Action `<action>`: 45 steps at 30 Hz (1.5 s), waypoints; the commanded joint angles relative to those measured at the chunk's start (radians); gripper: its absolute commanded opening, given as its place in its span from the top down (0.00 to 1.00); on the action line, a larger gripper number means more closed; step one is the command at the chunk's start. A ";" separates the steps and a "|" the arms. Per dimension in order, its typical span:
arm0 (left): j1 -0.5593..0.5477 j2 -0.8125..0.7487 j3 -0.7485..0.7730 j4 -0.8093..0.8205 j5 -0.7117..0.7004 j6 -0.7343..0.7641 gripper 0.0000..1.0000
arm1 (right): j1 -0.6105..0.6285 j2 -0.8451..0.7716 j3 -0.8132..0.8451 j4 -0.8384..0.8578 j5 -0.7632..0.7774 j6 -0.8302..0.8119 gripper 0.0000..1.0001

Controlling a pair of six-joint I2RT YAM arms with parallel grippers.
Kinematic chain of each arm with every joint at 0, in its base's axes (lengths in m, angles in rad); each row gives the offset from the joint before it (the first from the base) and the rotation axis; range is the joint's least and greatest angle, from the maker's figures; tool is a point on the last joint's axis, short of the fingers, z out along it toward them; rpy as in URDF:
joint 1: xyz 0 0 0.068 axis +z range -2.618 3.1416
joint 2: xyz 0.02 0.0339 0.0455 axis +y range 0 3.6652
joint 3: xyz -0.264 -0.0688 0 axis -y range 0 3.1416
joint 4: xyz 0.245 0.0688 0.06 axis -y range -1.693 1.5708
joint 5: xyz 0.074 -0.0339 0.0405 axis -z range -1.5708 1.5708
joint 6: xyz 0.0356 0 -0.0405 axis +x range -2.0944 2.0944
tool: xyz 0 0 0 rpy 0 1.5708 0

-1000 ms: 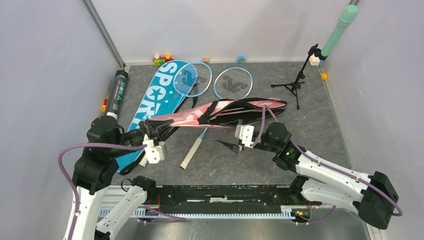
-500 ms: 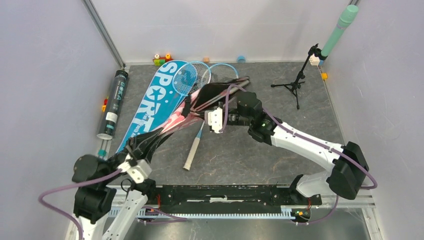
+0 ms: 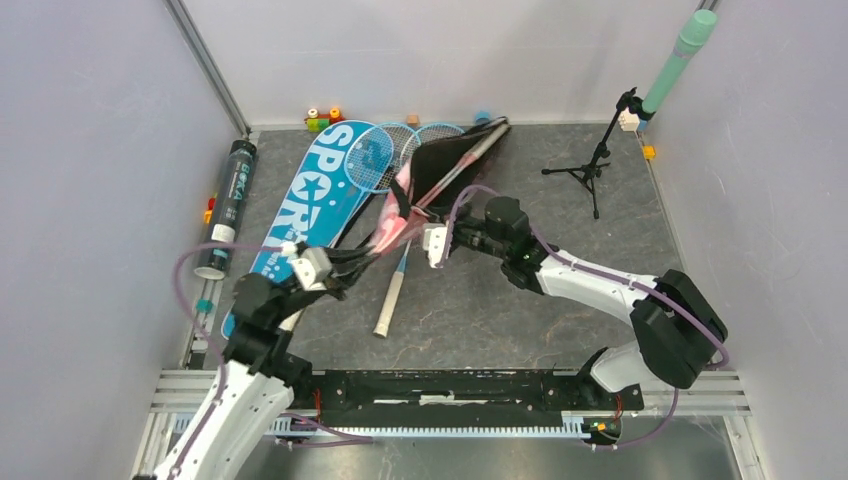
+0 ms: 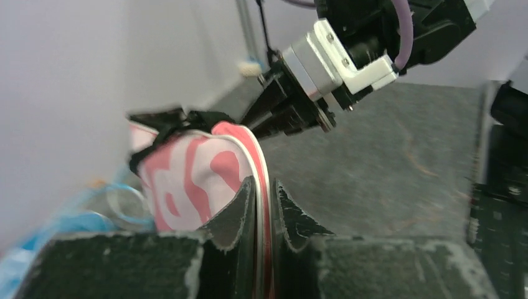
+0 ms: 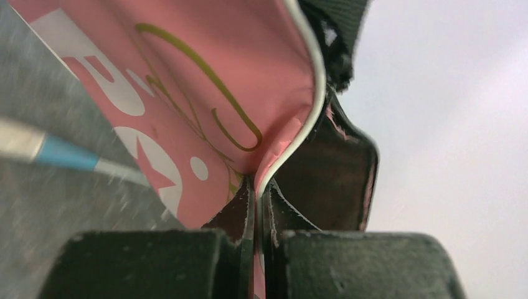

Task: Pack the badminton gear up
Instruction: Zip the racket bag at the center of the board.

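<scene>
The pink racket bag [image 3: 455, 160] is lifted between both grippers, its dark open end up against the back wall. My left gripper [image 3: 345, 268] is shut on the narrow end's piped edge [image 4: 264, 180]. My right gripper [image 3: 412, 235] is shut on the bag's white-piped rim [image 5: 258, 187] near the middle. The blue "SPORT" bag [image 3: 310, 200] lies flat to the left. Two blue rackets [image 3: 378, 158] lie partly under the pink bag, one white handle [image 3: 388, 305] pointing at me. The dark tube [image 3: 228, 205] lies by the left wall.
A black tripod stand [image 3: 590, 170] stands at the back right beside a green cylinder [image 3: 680, 50]. Small coloured toy blocks [image 3: 322, 118] sit along the back wall, with more by the tube [image 3: 208, 212]. The right arm [image 4: 348, 50] fills the top of the left wrist view.
My right gripper went from open over the table to shut on the pink bag. The bag's wide end swung from lying across the middle up to the back wall. The left gripper shifted, still gripping.
</scene>
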 commanded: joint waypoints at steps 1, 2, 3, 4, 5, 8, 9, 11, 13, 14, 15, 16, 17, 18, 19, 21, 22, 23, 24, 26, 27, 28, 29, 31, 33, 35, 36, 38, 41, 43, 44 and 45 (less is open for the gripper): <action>-0.113 0.064 -0.198 0.234 -0.103 -0.323 0.78 | -0.019 -0.087 -0.194 0.276 0.044 -0.007 1.00; -0.163 0.072 -0.217 0.211 -0.192 -0.329 0.58 | -0.022 -0.089 -0.236 0.288 0.051 0.017 1.00; -0.203 0.082 -0.228 0.188 -0.273 -0.342 0.32 | -0.023 -0.091 -0.267 0.302 0.047 0.037 1.00; -0.249 0.100 -0.233 0.161 -0.355 -0.353 0.04 | -0.025 -0.091 -0.302 0.326 0.042 0.067 1.00; -0.286 0.122 -0.225 0.132 -0.422 -0.356 0.00 | -0.026 -0.089 -0.337 0.358 0.025 0.083 1.00; -0.382 0.218 -0.148 -0.036 -0.629 -0.363 0.00 | -0.032 -0.087 -0.419 0.473 0.011 0.152 1.00; -0.412 0.241 -0.128 -0.101 -0.704 -0.370 0.00 | -0.037 -0.086 -0.434 0.499 0.007 0.176 1.00; -0.479 0.280 -0.107 -0.167 -0.781 -0.354 0.00 | -0.056 -0.086 -0.451 0.510 -0.028 0.180 1.00; -0.538 0.318 -0.100 -0.174 -0.830 -0.331 0.00 | -0.082 -0.088 -0.456 0.490 -0.066 0.181 1.00; -0.558 0.337 -0.088 -0.189 -0.860 -0.316 0.00 | -0.098 -0.090 -0.458 0.491 -0.089 0.200 1.00; -0.578 0.361 -0.070 -0.222 -0.894 -0.305 0.00 | -0.117 -0.094 -0.463 0.502 -0.124 0.225 1.00; -0.594 0.380 -0.054 -0.245 -0.940 -0.293 0.00 | -0.140 -0.102 -0.466 0.506 -0.165 0.248 1.00; -0.605 0.402 -0.035 -0.262 -0.962 -0.287 0.00 | -0.161 -0.113 -0.467 0.498 -0.195 0.278 1.00; -0.614 0.420 -0.022 -0.264 -0.958 -0.267 0.01 | -0.187 -0.122 -0.464 0.483 -0.223 0.302 1.00; -0.626 0.439 -0.009 -0.261 -0.964 -0.250 0.02 | -0.205 -0.136 -0.462 0.468 -0.243 0.327 1.00; -0.635 0.481 0.019 -0.255 -0.980 -0.224 0.10 | -0.235 -0.163 -0.466 0.444 -0.282 0.352 1.00; -0.637 0.506 0.031 -0.256 -0.988 -0.207 0.15 | -0.245 -0.176 -0.470 0.435 -0.302 0.359 1.00; -0.637 0.533 0.040 -0.254 -1.003 -0.200 0.21 | -0.258 -0.185 -0.471 0.429 -0.328 0.373 1.00; -0.637 0.555 0.045 -0.249 -1.006 -0.189 0.28 | -0.268 -0.193 -0.471 0.424 -0.356 0.386 1.00; -0.638 0.600 0.054 -0.235 -0.987 -0.177 0.49 | -0.287 -0.203 -0.472 0.422 -0.402 0.410 1.00; -0.639 0.619 0.065 -0.241 -0.974 -0.174 0.64 | -0.292 -0.207 -0.473 0.416 -0.403 0.421 1.00; -0.640 0.632 0.067 -0.229 -0.956 -0.169 0.76 | -0.297 -0.210 -0.471 0.397 -0.399 0.435 1.00; -0.643 0.639 0.069 -0.220 -0.947 -0.161 0.92 | -0.298 -0.216 -0.467 0.377 -0.375 0.462 1.00; -0.651 0.645 0.078 -0.224 -0.938 -0.146 0.98 | -0.300 -0.235 -0.436 0.259 -0.275 0.554 0.78; -0.659 0.641 0.075 -0.220 -0.919 -0.130 0.98 | -0.302 -0.261 -0.415 0.140 -0.171 0.706 0.52; -0.671 0.640 0.069 -0.205 -0.902 -0.092 0.98 | -0.311 -0.283 -0.399 0.041 -0.163 0.809 0.38; -0.677 0.642 0.065 -0.187 -0.902 -0.088 0.98 | -0.314 -0.300 -0.394 0.007 -0.184 0.835 0.36; -0.689 0.657 0.057 -0.167 -0.898 -0.077 0.98 | -0.319 -0.339 -0.402 -0.019 -0.207 0.896 0.30; -0.719 0.687 0.065 -0.196 -0.943 -0.052 0.98 | -0.327 -0.405 -0.406 -0.055 -0.208 0.947 0.19; -0.738 0.684 0.064 -0.196 -0.928 -0.041 0.98 | -0.339 -0.427 -0.384 -0.107 -0.168 0.997 0.13; -0.742 0.676 0.060 -0.192 -0.915 -0.039 0.98 | -0.349 -0.426 -0.371 -0.126 -0.155 1.035 0.11; -0.744 0.668 0.057 -0.190 -0.913 -0.037 0.98 | -0.361 -0.422 -0.361 -0.137 -0.158 1.070 0.07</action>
